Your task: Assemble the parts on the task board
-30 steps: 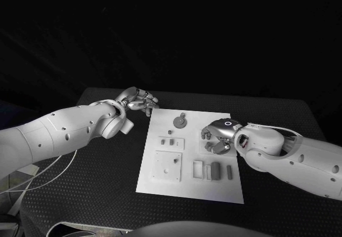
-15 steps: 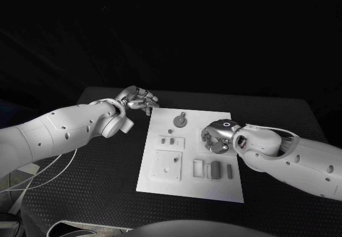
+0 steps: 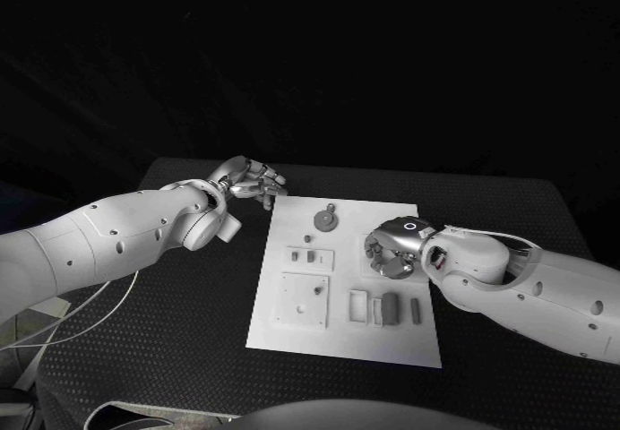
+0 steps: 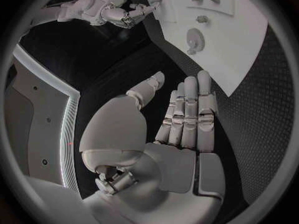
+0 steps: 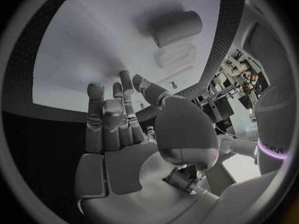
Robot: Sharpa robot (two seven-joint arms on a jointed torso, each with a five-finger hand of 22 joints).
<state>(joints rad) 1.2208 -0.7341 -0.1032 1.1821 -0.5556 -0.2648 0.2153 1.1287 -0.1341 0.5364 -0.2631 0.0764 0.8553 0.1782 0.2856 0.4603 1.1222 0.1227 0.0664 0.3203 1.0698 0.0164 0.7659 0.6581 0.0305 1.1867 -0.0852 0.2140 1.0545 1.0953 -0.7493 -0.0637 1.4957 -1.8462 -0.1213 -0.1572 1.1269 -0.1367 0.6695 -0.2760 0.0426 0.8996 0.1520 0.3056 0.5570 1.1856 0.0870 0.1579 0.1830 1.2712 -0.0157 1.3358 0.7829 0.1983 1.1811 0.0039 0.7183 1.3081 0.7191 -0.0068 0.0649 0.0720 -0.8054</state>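
On black table (textured), white task board

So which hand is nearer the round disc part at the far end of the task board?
Left, narrowly. The left hand hovers off the task board's far left corner, beside the disc part; the right hand hangs over the board, nearer the robot.
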